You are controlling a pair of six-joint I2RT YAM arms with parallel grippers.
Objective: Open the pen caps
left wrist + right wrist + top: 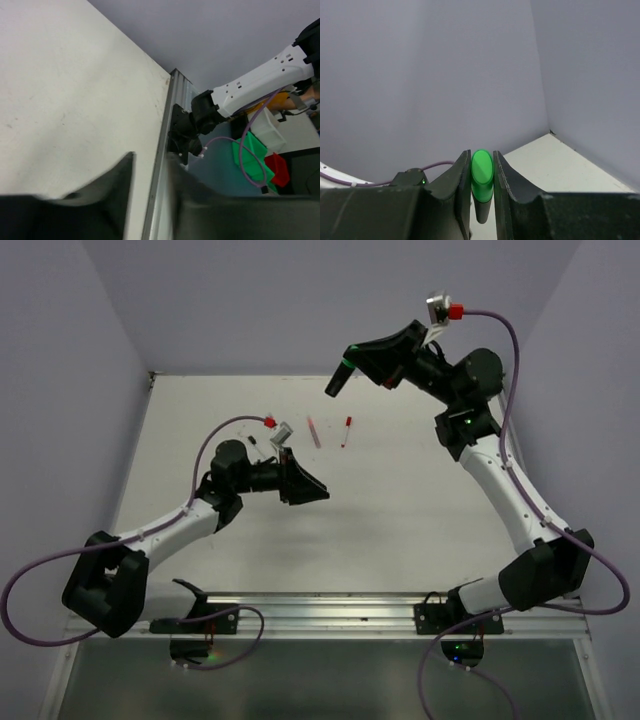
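The right gripper (344, 367) pinches the green highlighter (334, 387) across a narrow strip of its body, raised above and beyond the red pen (346, 430). The left gripper (320, 490) sits to the near-left of the red pen, fingers slightly spread and empty, well apart from the highlighter. The likely trouble is a crooked pull on the black cap (482, 166) — it could twist the highlighter in that thin pinch, so it slips and drops onto the red pen or the pink pen (314, 431) just left of it — scattering both.
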